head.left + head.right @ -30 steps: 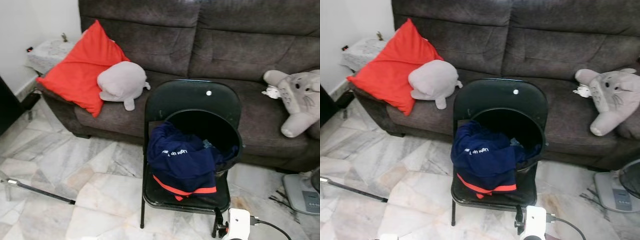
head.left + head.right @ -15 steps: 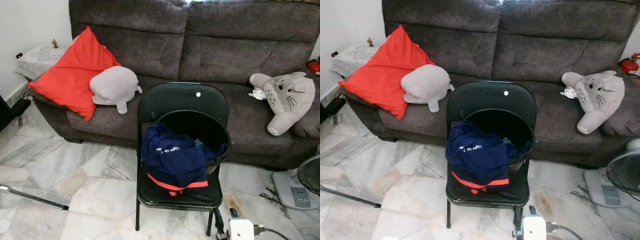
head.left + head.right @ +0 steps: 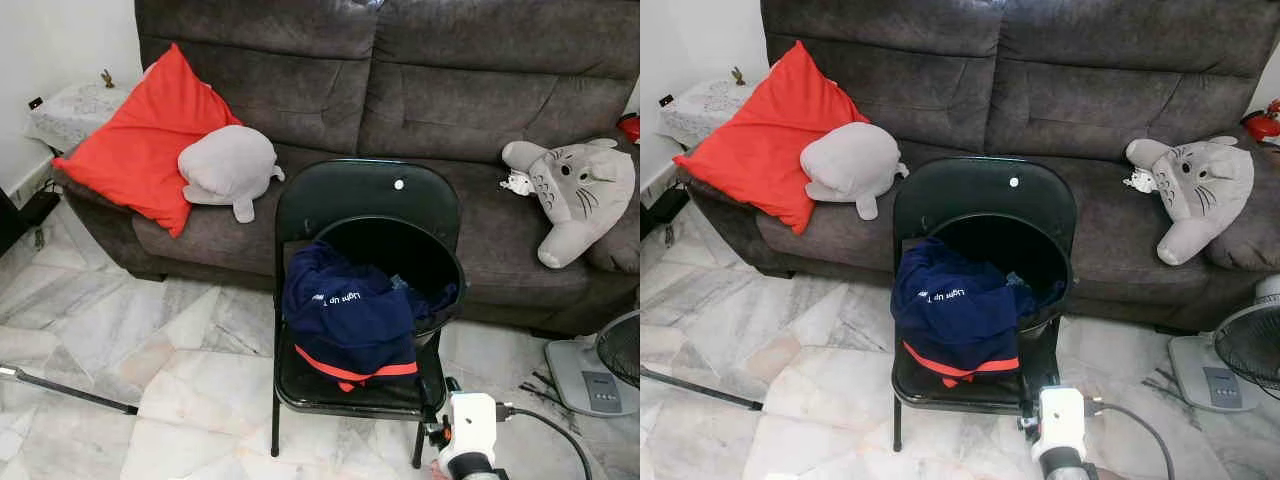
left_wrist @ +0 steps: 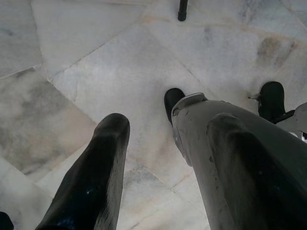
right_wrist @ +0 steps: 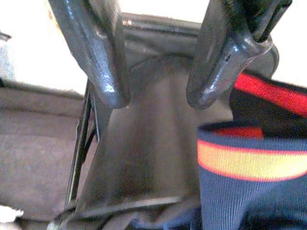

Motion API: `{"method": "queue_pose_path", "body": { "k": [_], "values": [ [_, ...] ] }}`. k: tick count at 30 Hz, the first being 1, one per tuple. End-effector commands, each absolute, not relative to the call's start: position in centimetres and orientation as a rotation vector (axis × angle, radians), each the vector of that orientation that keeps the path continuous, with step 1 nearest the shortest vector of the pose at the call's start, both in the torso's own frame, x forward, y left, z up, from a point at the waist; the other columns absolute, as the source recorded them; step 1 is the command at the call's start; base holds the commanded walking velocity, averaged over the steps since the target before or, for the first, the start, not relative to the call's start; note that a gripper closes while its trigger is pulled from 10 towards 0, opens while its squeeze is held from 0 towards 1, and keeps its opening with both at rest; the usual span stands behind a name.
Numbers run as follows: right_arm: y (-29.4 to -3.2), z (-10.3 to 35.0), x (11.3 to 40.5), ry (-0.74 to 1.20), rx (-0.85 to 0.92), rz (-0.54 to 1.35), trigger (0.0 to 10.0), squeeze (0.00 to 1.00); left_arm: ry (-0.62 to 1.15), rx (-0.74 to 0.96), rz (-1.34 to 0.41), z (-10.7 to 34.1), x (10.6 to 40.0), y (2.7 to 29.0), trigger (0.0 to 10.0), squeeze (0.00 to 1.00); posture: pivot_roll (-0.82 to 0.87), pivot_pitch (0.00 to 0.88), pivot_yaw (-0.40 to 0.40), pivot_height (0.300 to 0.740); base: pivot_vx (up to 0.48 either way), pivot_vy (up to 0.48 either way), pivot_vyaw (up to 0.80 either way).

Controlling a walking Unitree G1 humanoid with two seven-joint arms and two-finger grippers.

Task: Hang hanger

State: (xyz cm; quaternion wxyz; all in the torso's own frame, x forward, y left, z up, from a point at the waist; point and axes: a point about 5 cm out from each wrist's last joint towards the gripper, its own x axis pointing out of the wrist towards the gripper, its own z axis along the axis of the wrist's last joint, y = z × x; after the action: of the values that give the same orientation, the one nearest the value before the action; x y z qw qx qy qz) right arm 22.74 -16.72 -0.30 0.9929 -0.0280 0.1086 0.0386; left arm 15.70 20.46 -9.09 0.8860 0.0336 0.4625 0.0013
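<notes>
My right gripper [image 5: 156, 98] hangs narrowly parted and empty at the front right corner of the folding chair [image 3: 365, 195], by the navy shirt [image 3: 350, 315] I judge I must reach. I can make out no hanger. My left gripper [image 4: 163, 158] idles spread wide over the floor [image 4: 120, 72].

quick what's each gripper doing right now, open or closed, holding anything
Left gripper: open, empty, hanging over the marble floor.
Right gripper: open, empty, at the black chair seat beside the navy garment.
</notes>
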Motion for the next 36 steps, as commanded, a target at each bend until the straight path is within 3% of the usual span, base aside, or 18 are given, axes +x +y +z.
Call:
{"method": "queue_pose_path", "body": {
  "k": [1, 36],
  "values": [
    [-16.7, -0.6, 22.7, 0.239, -0.051, 0.087, 10.0, 0.0, 0.991, 0.078, 0.005, -9.4, 15.0, 20.7, 10.0, 0.0, -0.1, 0.103, 0.012, 0.721, 0.0, 0.0, 0.0],
    [-16.8, 0.6, 25.1, 0.148, -0.036, 0.134, 10.0, 0.0, 0.986, 0.083, 0.006, -9.3, 15.3, 20.7, 10.0, 0.0, -0.09, 0.113, 0.029, 0.721, 0.0, 0.0, 0.0]
  ]
}}
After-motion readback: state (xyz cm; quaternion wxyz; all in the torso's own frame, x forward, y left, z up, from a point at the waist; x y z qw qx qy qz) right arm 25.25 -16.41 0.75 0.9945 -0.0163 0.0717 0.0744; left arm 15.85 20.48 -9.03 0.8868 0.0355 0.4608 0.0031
